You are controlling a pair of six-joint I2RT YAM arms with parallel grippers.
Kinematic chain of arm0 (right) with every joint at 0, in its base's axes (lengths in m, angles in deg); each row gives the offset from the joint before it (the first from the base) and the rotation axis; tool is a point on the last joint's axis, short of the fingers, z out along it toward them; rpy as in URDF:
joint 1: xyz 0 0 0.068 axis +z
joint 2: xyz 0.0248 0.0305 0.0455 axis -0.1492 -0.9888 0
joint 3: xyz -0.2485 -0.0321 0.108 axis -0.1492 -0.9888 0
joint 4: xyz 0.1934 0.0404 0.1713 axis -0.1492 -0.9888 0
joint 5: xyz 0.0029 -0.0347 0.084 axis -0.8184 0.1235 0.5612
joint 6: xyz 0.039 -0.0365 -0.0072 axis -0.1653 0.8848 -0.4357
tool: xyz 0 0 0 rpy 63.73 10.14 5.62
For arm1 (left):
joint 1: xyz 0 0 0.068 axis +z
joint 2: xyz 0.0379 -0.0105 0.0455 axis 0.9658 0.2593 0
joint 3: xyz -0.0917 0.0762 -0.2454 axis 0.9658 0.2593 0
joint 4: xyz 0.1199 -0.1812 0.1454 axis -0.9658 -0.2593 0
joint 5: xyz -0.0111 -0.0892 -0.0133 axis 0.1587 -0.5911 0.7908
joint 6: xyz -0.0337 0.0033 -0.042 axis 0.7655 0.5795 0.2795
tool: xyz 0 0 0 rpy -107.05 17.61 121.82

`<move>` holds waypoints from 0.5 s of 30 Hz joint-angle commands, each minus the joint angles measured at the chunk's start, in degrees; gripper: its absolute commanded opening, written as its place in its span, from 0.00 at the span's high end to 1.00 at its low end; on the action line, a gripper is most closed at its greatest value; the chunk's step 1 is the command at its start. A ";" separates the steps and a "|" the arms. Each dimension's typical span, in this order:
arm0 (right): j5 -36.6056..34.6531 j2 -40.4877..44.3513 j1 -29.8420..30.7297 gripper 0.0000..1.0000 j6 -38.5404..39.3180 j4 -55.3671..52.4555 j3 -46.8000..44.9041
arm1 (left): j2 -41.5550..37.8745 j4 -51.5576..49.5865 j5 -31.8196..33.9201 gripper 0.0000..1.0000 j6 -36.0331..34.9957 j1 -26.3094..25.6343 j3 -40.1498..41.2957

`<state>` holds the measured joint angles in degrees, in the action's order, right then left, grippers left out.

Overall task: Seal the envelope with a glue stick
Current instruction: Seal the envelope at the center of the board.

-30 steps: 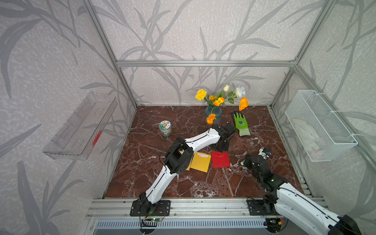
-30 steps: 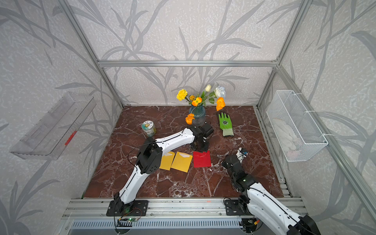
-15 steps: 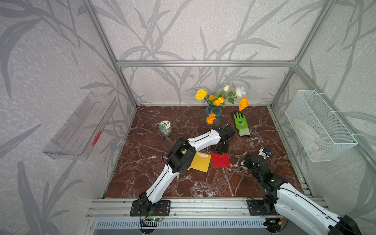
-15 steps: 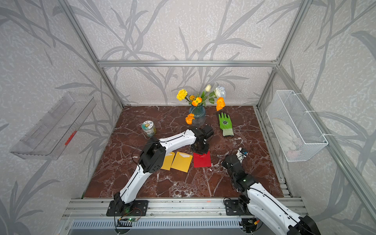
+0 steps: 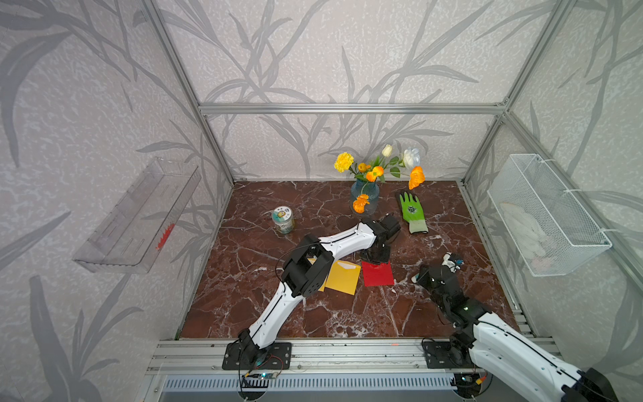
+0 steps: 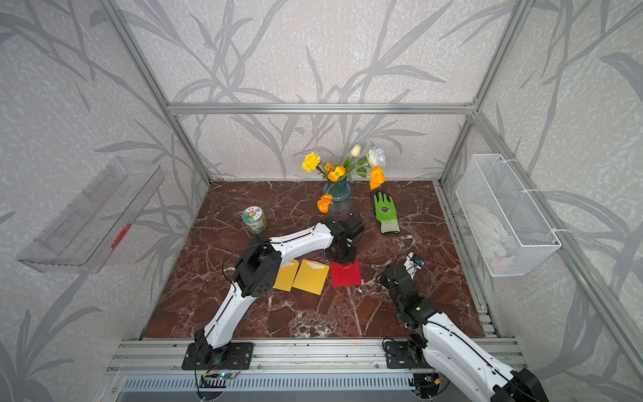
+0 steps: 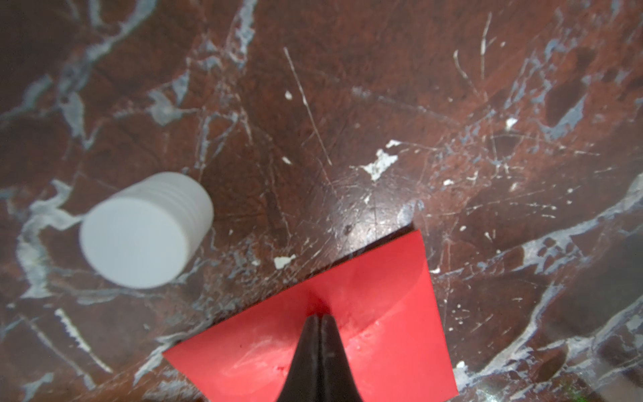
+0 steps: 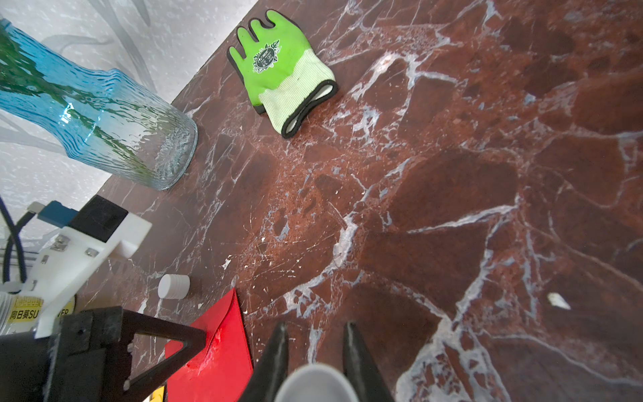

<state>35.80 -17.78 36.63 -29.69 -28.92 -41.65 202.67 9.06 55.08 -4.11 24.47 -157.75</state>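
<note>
Red-brown marble tabletop (image 5: 313,313) w/ white veins, inside alu-frame booth, leaf-print walls.

- Red envelope (image 5: 377,274) flat on marble, approx centre. Whitish smears on it in L wrist view, around the flap.
- Left gripper (image 7: 319,318): claw pressed together, nothing between the jaws, tips down on the red envelope near its far edge. Both top views agree; arm reaches over from front-left.
- Right gripper (image 8: 315,330): claw pinching the glue stick (image 8: 315,384), white round body seen end-on betw. the two fingers. Label not visible. Sits just beside the red envelope, towards the robot's right side, apart from it. Can't tell if the stick touches the marble.
- White ribbed cap (image 7: 139,233) off the stick, on the marble near the envelope's far edge, not touching it.
- Yellow envelopes (image 6: 310,276): two, side by side, overlapping, on the red one's other side; partly under L arm elbow.
- Blue glass vase (image 5: 364,196) w/ yellow, orange and white flowers at back; green glove (image 5: 412,212) flat beside it.
- Small jar (image 5: 282,219) back-left, upright.
- Wire basket (image 5: 546,215) on one side wall, clear shelf (image 5: 139,215) on the opposite wall.
</note>
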 commanded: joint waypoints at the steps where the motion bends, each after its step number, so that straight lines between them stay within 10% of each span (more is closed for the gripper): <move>1: -0.68 0.40 -0.28 1.00 0.17 -1.31 1.82 | 2.23 -2.17 0.08 0.97 0.39 0.44 0.64; 15: -0.77 0.05 -0.36 1.00 0.21 -1.14 1.95 | 1.13 -5.24 -0.24 0.96 -0.45 0.58 -6.05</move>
<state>35.80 -17.76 36.63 -29.69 -29.44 -41.65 203.78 6.15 54.55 -4.06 24.86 -162.71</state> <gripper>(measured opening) 0.252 0.048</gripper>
